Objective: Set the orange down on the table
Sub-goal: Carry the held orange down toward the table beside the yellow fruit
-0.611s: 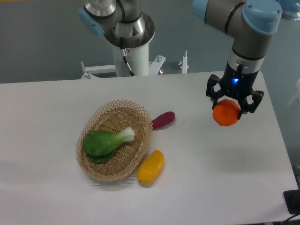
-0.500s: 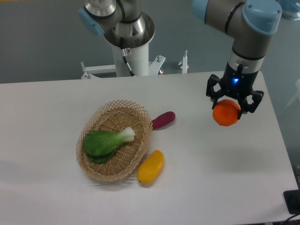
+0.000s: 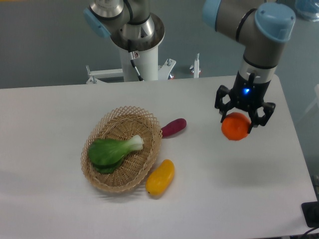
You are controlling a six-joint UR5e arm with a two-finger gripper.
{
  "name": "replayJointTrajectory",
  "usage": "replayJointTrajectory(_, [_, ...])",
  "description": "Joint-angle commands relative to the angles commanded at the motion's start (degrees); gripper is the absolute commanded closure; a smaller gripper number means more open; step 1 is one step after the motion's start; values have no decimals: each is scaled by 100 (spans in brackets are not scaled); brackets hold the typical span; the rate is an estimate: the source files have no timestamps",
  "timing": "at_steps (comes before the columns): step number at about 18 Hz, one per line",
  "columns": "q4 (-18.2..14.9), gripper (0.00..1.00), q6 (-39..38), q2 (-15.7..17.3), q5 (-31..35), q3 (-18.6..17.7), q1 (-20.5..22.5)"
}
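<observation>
you have the orange (image 3: 235, 128) pinched in the gripper (image 3: 241, 121), whose black fingers (image 3: 222, 102) close against its sides from above. the fruit sits over the right part of the white table (image 3: 239, 189); it hangs well above the surface. a blue light glows on the wrist just over the fingers, and the arm (image 3: 259, 35) rises from there toward the upper right edge of the view.

well to the left of the orange, you see a small purple eggplant (image 3: 173, 127) lying on the table just beside the rim of a woven wicker basket (image 3: 121, 149). inside the basket lies a green bok choy (image 3: 113, 151), its pale stem end pointing right. a yellow-orange mango (image 3: 160, 177) rests on the table against the basket's lower right rim. behind the table stands a white robot pedestal (image 3: 138, 55).
</observation>
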Motion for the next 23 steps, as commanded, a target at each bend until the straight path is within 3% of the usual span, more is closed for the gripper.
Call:
replayJointTrajectory(4, [248,34,-9,-299,0,-71,-114])
replayJointTrajectory(15, [309,34,-53,-897,-79,-308,-325])
replayJointTrajectory(20, [1178,34,-9,-1055,-79,-773,-431])
replayJointTrajectory(23, [1215,34,17,-1134,-70,-765,-519])
